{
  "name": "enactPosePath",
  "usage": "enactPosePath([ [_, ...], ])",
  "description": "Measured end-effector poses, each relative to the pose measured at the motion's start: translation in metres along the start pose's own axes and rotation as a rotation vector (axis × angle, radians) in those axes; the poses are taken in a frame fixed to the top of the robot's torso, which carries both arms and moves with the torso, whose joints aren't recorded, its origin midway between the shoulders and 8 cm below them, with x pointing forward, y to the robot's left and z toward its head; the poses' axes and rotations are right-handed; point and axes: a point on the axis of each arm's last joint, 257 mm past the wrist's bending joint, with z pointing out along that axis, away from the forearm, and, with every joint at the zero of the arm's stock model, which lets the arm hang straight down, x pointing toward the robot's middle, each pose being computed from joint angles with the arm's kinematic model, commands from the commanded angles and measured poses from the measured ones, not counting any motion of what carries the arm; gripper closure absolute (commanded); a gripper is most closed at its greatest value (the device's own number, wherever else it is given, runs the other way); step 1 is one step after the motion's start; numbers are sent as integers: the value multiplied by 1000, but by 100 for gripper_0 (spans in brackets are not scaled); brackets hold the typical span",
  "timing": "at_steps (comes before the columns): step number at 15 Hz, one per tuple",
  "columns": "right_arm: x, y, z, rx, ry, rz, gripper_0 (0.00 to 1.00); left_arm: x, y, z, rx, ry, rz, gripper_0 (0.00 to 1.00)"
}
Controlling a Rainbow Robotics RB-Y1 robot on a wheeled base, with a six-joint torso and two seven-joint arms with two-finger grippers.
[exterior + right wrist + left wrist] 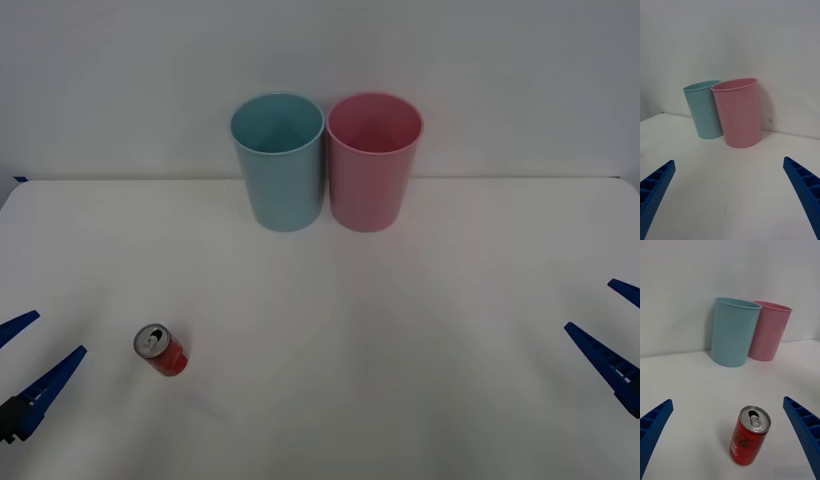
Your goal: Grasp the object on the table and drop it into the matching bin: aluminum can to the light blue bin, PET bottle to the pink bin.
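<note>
A small red aluminum can [161, 350] with a silver top stands on the white table [330, 350] at the front left; up close the can [749, 441] shows white marks on its side. My left gripper [32, 362] is open at the left edge, a short way left of the can, not touching it. The light blue bin [278, 160] and the pink bin [373, 160] stand side by side at the back centre, also visible as the light blue bin [733, 332] and pink bin [738, 112]. My right gripper [612, 330] waits open at the right edge.
A plain white wall rises behind the bins. The table's back edge runs just behind them. Wide bare tabletop lies between the can and the bins and across the right side.
</note>
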Motion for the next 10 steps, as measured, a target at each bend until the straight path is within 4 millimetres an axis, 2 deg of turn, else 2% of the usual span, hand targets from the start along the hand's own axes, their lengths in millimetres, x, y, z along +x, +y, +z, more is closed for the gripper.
enactPosePath([
  [6, 0, 0, 0, 0, 0, 0, 0, 41, 0, -25, -43, 91, 56, 0],
  [10, 0, 0, 0, 0, 0, 0, 0, 79, 9, -27, -48, 131, 88, 0],
])
